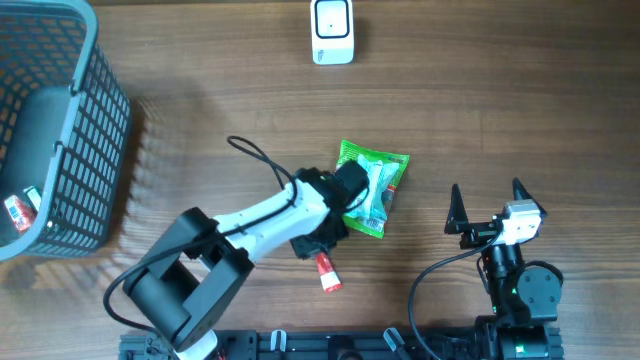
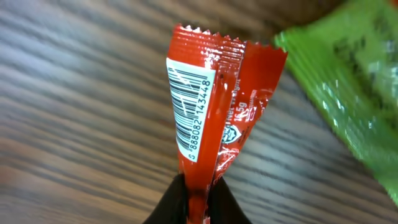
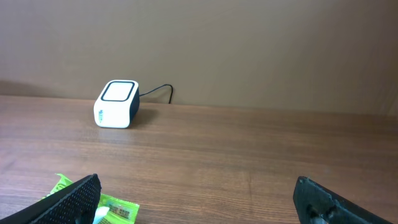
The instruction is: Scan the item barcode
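- Clearly, the left gripper (image 2: 196, 204) is clenched on the bottom end of a red sachet (image 2: 239, 106). Its dark fingers (image 2: 169, 205) pinch the foil so the rest of the packet stands free above them.
- Held by one end like that, the white barcode label (image 2: 189, 106) is uncovered and faces the wrist camera. The foil is folded lengthways, so the label curves a little around the crease.
- From overhead the sachet shows at the near middle of the table (image 1: 520, 90), poking out on the near side of the left arm's wrist. It is close to a green packet (image 1: 372, 188), which lies flat and partly hidden under the arm. Whether the sachet is lifted clear of the wood, I cannot tell.
- The scanner (image 1: 332, 30), a small white box, stands at the far edge, well apart from the sachet. My judgement is that the label has to be carried there and turned toward its reading face.
- The right gripper (image 1: 490, 205) rests at the near right with its fingers spread wide and nothing between them, probably parked there to leave the way to the scanner free.
- A grey basket (image 1: 60, 130) stands at the far left, off that path.
- One risk, as I judge it: thin foil in so narrow a pinch could twist and turn the label away.
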